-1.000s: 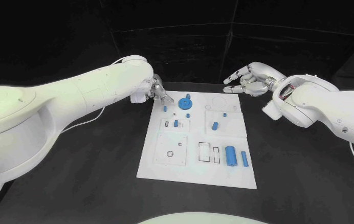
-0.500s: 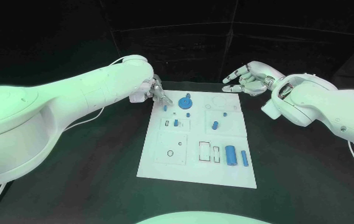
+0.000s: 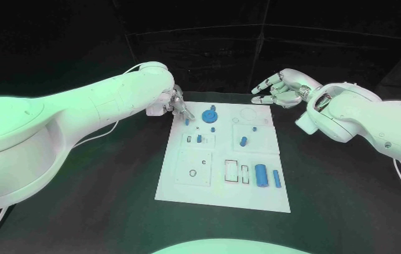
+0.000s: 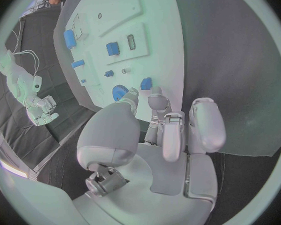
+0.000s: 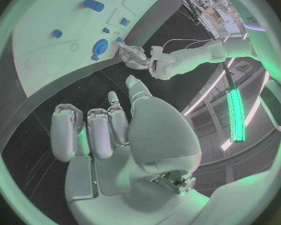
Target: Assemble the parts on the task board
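Observation:
The white task board (image 3: 192,190) lies in the middle of the table, also seen in the wrist views (image 4: 159,40) (image 5: 47,40). A round blue gear-like part (image 3: 209,115) (image 4: 118,92) (image 5: 100,47) sits near its far edge. A small blue piece (image 3: 185,122) (image 4: 145,83) lies by the far left corner. My left hand (image 3: 175,104) (image 4: 159,130) hovers over that corner, holding nothing, with its fingertips (image 4: 157,98) just short of the small piece. My right hand (image 3: 280,91) (image 5: 109,130) hangs off the far right corner, fingers spread and holding nothing.
Several small blue pegs (image 3: 243,142) stand in the board's middle rows. Two blue cylinders (image 3: 261,176) (image 3: 276,179) lie near its front right. Black table (image 3: 100,173) surrounds the board on all sides. The left hand (image 5: 135,55) and the right hand (image 4: 43,110) each show in the other's wrist view.
The right hand has stayed in place. The left hand and the parts stay where they were.

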`<act>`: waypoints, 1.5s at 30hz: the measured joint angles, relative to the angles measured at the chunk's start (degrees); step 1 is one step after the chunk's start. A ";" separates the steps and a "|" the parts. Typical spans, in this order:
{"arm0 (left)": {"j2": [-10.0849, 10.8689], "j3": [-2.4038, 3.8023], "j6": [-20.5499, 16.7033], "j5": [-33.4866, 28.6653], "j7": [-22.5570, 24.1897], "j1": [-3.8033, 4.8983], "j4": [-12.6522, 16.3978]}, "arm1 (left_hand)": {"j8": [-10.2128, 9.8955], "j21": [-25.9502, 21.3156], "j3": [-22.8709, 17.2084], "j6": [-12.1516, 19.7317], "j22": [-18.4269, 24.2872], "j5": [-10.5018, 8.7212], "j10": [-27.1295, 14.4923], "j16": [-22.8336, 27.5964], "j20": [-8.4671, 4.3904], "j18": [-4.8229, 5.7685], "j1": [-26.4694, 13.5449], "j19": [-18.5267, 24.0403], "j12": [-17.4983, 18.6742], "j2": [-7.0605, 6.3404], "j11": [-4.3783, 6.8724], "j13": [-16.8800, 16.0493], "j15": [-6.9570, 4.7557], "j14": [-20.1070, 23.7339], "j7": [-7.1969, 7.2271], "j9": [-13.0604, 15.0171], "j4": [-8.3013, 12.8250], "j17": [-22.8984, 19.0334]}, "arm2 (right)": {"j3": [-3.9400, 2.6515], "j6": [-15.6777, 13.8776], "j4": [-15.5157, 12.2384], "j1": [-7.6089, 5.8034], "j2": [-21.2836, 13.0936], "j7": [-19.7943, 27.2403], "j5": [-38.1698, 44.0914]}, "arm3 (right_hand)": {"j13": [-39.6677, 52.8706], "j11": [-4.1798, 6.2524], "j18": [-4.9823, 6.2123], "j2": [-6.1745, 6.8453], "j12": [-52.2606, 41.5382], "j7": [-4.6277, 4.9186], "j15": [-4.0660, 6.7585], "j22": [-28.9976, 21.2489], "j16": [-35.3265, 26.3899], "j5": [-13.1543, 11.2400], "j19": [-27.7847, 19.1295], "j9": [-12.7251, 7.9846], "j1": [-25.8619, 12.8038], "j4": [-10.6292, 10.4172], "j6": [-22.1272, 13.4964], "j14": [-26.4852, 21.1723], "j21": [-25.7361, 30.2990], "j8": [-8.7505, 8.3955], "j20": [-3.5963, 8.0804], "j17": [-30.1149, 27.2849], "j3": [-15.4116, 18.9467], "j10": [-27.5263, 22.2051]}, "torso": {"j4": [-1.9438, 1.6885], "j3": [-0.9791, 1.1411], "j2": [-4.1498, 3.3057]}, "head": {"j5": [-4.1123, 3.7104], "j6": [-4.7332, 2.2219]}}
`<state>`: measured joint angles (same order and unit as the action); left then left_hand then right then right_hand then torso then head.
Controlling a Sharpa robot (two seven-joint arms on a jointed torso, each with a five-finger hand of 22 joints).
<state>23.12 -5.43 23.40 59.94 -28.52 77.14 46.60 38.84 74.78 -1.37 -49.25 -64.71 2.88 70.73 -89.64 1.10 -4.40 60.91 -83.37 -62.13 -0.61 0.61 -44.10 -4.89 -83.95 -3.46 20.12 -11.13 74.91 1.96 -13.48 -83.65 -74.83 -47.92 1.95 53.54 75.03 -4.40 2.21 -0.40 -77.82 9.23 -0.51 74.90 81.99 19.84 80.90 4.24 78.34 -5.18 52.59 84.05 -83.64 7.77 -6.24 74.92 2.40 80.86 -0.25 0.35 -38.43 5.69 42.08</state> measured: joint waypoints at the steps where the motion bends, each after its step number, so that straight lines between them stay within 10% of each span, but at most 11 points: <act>1: 0.00 0.00 0.08 0.01 0.00 0.00 0.01 | 0.00 0.00 0.00 0.00 0.00 0.00 0.00 0.00 0.00 0.00 0.00 0.00 0.00 0.00 0.00 0.00 0.00 0.00 0.00 0.00 0.00 0.00 | 0.00 0.01 0.00 0.00 0.00 -0.01 0.01 | 0.00 0.00 0.00 0.00 0.00 0.00 0.00 0.00 0.00 0.00 0.00 0.00 0.00 0.00 0.00 0.00 0.00 0.00 0.00 0.00 0.00 0.00 | 0.00 0.01 0.00 | -0.01 0.02; 26: 0.01 0.00 1.47 0.11 0.23 -0.01 0.98 | 0.00 -0.22 0.63 -0.62 0.01 0.00 0.00 0.00 0.00 0.00 1.82 0.00 -0.34 1.34 0.00 -0.67 0.00 0.00 0.19 -0.41 0.63 0.00 | 0.00 0.21 0.14 0.00 0.20 -0.06 0.11 | 0.00 0.00 0.00 0.00 0.00 0.00 0.21 0.00 0.00 0.00 0.00 0.01 0.00 -0.13 0.00 -0.21 0.00 0.37 0.00 -0.01 0.13 0.00 | -0.01 -0.01 -0.01 | 0.03 0.34; 45: -0.17 0.00 1.42 -0.03 0.41 0.00 1.00 | -0.91 -0.66 -2.99 -0.83 0.45 0.00 -0.20 0.00 0.16 0.00 8.36 0.16 0.00 5.73 0.21 0.39 0.00 0.00 -0.02 -1.61 4.57 0.00 | 0.00 0.34 -0.03 0.00 0.24 -0.15 0.13 | 0.00 0.00 0.00 0.00 0.00 0.00 0.21 0.00 0.00 0.00 0.00 0.01 0.00 -0.12 0.00 -0.21 0.00 0.37 0.00 -0.01 0.12 0.00 | 0.00 0.02 -0.01 | -0.04 0.71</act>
<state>22.95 -5.42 24.82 59.91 -28.12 77.14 47.59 37.94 74.12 -4.36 -50.08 -64.26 2.88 70.53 -89.64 1.26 -4.40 69.27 -83.21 -62.13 5.12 0.82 -43.71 -4.89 -83.95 -3.48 18.51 -6.57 74.91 1.97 -13.14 -83.68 -74.83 -47.68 1.80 53.67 75.03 -4.40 2.20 -0.40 -77.82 9.23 -0.30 74.90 81.99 19.84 80.90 4.24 78.34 -5.31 52.59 83.84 -83.64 8.14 -6.25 74.91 2.52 80.86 -0.25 0.37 -38.44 5.64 42.79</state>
